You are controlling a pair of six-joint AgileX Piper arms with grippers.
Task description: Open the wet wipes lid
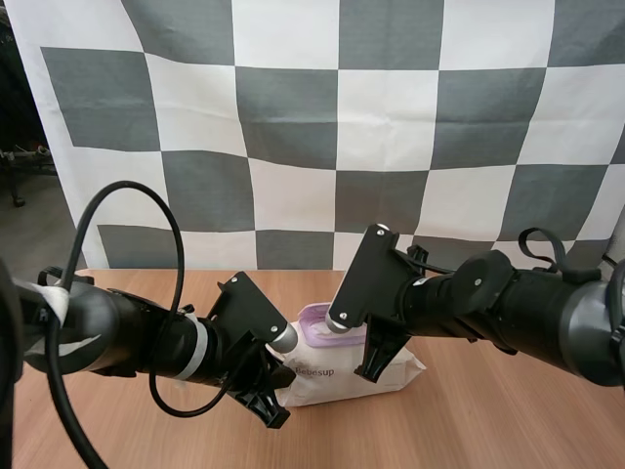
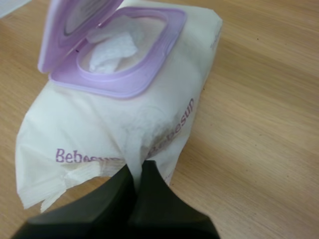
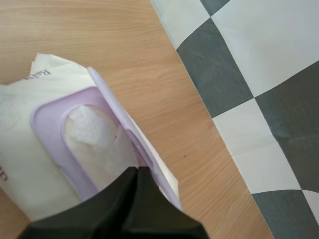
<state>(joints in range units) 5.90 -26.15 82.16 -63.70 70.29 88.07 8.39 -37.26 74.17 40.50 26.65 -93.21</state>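
Note:
A white pack of wet wipes [image 1: 337,379] lies on the wooden table [image 1: 488,430] between my two arms. Its purple lid [image 2: 75,25] stands flipped up, and a white wipe [image 2: 112,50] shows in the opening. My left gripper [image 2: 138,172] is at the pack's near end, shut on a pinched fold of the pack's film [image 2: 134,144]. In the high view it sits at the pack's left end [image 1: 276,401]. My right gripper [image 3: 135,172] is shut, its tips together against the inner side of the raised lid [image 3: 124,119], over the purple frame [image 3: 47,129].
Bare wooden tabletop [image 2: 259,124] stretches around the pack on all sides. The table's far edge [image 3: 199,114] runs close behind the pack.

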